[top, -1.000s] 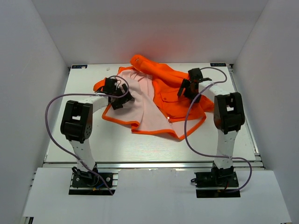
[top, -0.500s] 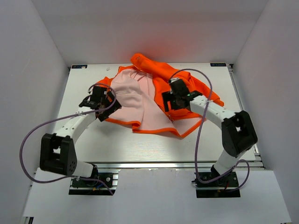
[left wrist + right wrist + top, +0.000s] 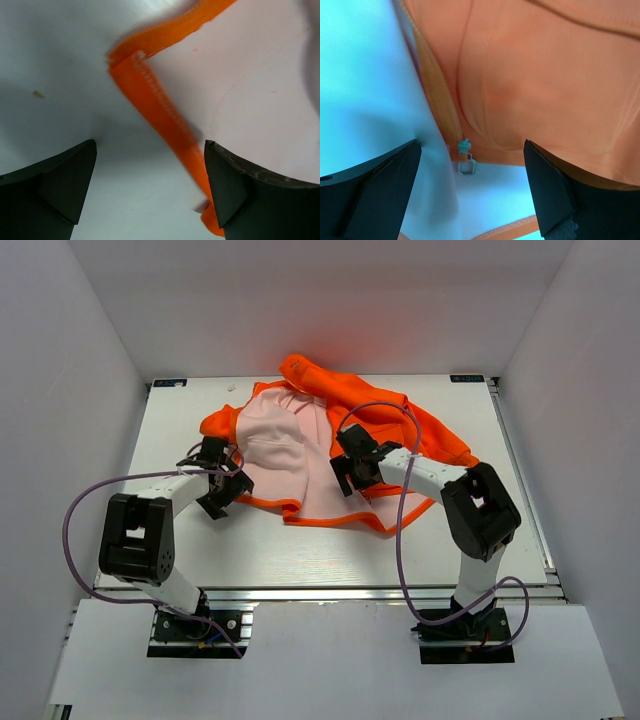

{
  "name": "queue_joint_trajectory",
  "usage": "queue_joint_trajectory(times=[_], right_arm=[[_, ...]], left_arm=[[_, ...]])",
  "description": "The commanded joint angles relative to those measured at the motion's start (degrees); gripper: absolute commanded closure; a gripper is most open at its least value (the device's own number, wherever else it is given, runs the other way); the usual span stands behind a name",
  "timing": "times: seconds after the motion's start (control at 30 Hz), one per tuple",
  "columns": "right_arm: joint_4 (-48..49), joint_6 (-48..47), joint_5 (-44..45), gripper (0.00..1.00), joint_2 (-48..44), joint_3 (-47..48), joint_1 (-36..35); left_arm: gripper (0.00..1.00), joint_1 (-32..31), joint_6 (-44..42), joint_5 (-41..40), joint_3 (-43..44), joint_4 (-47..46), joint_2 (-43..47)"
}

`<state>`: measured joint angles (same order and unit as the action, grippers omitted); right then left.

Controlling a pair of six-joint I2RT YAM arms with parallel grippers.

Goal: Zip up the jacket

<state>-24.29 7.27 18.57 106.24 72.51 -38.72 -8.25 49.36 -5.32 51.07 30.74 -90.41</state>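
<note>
Right gripper (image 3: 471, 146): jaws wide apart, nothing between the fingers. It hangs over the jacket's (image 3: 405, 432) right front panel. In the right wrist view the zipper pull (image 3: 466, 163) sits almost midway between the fingertips, a little toward the bottom of the frame. The zipper edge (image 3: 436, 85) runs from the pull toward the top of that view, leaning slightly left. Its long axis therefore lies roughly across the line between the two fingers. Cannot tell whether the fingers touch the fabric.

Left gripper (image 3: 150, 145): also wide open and empty. It sits over the other front edge, near that edge's lower corner (image 3: 121, 56). The orange bottom hem runs diagonally from upper left to lower right and passes nearer the right-hand finger (image 3: 235, 190).

The jacket lies spread open on the table (image 3: 300, 550) toward the far side, with its pale lining (image 3: 290, 450) facing up. In the top view the two front edges are well apart with the lining between them, and the left gripper (image 3: 222, 485) and right gripper (image 3: 350, 468) sit one on each edge.

Judgement: the zipper is not joined at all. The right arm is nearer the pull and the left arm is nearer the bottom end of the teeth. The next move likely depends on bringing those two ends together.
</note>
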Motion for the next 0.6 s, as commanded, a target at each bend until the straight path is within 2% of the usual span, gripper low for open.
queue_joint_trajectory(times=[0.0,0.1,0.17,0.2,0.27,0.3,0.37,0.47,0.57], right_arm=[[-0.31,0.46,2.17,0.12,1.17,3.95,-0.74],[-0.58,1.78,1.91,0.12,-0.06,3.61,-0.74],[0.21,2.49,0.69,0.12,-2.51,2.82,-0.66],[0.73,2.66,-0.8,0.12,-3.39,1.77,-0.66],[1.79,3.02,-2.65,0.12,-6.29,0.71,-0.66],[2.14,3.1,-4.14,0.12,-7.17,-0.52,-0.66],[2.58,3.45,-5.03,0.11,-9.64,-1.58,-0.48],[1.97,3.63,-5.82,0.11,-11.84,-2.28,0.22],[1.27,4.16,-7.22,0.11,-13.51,-2.29,1.45]], left_arm=[[0.02,0.25,0.91,3.47,0.17,-5.33,-1.69],[0.05,0.17,1.35,4.09,0.17,-7.53,-4.33],[0.14,0.17,1.79,3.74,0.7,-8.68,-6.26],[0.3,0.25,2.05,3.57,0.96,-8.94,-6.96],[0.48,0.17,2.05,3.3,2.36,-9.47,-8.63],[0.75,0.17,2.14,2.87,2.8,-9.47,-8.99],[1.0,0.17,2.14,1.46,4.3,-8.42,-9.34],[1.0,0.25,2.4,-3.28,4.83,-6.23,-7.33],[1.0,0.17,2.93,-8.47,2.99,-4.38,-0.05]])
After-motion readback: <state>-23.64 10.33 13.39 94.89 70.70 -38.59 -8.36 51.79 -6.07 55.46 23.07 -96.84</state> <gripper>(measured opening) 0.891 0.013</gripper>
